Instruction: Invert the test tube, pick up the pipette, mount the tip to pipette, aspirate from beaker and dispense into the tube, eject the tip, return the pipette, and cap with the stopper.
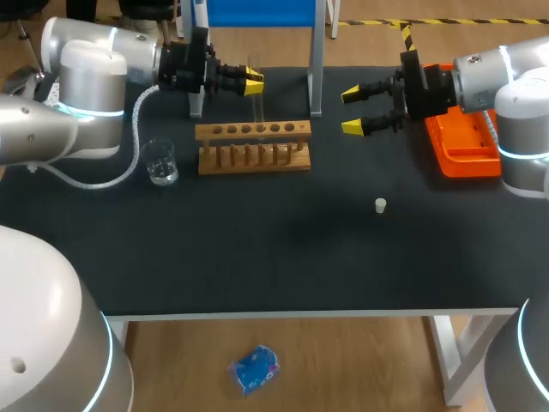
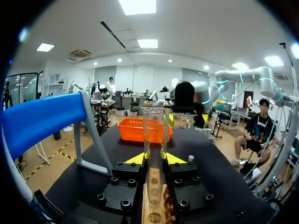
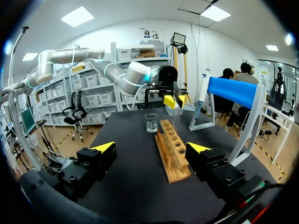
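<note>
Across the middle and near edge of the table [image 1: 257, 257] the black top lies open, with only a small white stopper [image 1: 380, 204] right of centre. Farther back stands the wooden rack [image 1: 253, 146], its holes open, and just left of it a clear beaker [image 1: 160, 161] with a little clear liquid. The left gripper [image 1: 251, 81] pinches the clear tube [image 1: 256, 94] upright at the rack's far side; I cannot tell whether its foot touches the rack. The right gripper [image 1: 360, 107] hangs spread right of the rack, beside the orange tray [image 1: 463, 146]; the arm hides what the tray holds. The blue stand [image 1: 257, 13] has legs close behind the tube.
</note>
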